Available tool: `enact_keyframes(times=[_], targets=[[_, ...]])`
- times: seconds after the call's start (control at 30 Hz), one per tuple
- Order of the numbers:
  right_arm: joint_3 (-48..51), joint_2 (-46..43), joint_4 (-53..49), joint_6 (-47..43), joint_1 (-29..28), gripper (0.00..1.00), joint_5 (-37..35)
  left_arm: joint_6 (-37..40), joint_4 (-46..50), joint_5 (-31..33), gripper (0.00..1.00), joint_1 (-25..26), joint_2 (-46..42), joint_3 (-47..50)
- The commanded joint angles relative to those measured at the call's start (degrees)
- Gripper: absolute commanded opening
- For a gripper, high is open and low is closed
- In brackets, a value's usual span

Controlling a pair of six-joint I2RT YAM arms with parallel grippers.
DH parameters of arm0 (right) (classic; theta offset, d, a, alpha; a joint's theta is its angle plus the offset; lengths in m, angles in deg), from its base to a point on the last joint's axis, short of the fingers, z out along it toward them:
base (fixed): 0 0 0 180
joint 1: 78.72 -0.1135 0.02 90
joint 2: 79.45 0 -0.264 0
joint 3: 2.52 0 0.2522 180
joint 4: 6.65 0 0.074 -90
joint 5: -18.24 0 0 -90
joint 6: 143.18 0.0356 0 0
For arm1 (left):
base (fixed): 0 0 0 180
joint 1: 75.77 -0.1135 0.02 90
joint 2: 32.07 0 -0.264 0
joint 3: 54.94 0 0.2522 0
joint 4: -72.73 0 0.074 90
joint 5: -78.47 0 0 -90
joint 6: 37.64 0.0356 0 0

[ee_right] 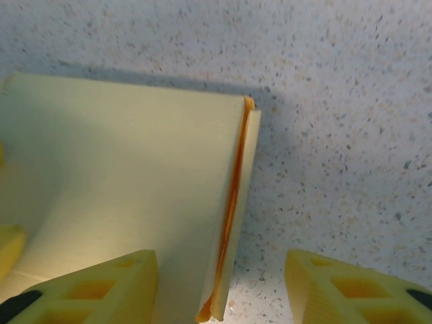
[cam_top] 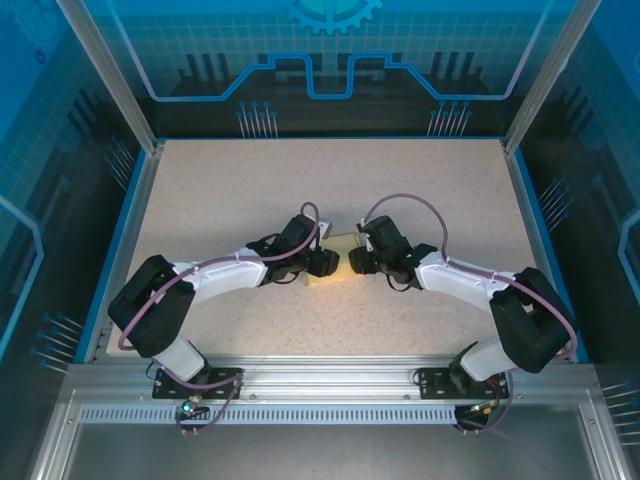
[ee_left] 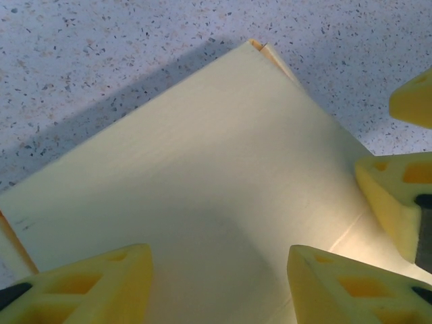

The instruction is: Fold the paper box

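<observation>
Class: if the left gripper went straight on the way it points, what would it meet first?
Probably the paper box: its flat panel lies just ahead of the left gripper.

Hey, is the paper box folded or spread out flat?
Folded: the paper box shows two stacked layers along one edge, resting on the table.

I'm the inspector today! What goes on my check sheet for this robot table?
Surface: speckled table, pale and flat.
Job's things: pale yellow paper box lying flat mid-table, with an orange line along one edge.
Clutter: nothing seen.
Hands: left hand open over the box; right hand open, straddling the box's edge.
Cables: purple cables loop along both arms.
Surroundings: blue printed walls, metal frame.
</observation>
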Motion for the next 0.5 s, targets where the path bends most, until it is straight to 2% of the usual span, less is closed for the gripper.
enact_keyframes(times=[0.0, 0.3, 0.47], targets=[[-0.6, 1.7, -0.6, 0.9, 1.1, 0.53, 1.5, -1.4, -1.4, -0.7, 0.56, 0.4, 1.2, 1.6], [-0.7, 5.5, -0.9, -0.4, 2.4, 0.51, 2.3, -2.3, -3.0, -0.8, 0.56, 0.6, 2.9, 3.2], [-1.9, 1.4, -3.1, -3.2, 2.4, 0.52, 2.5, -0.9, -1.8, 1.0, 0.57, 0.6, -0.8, 2.1]])
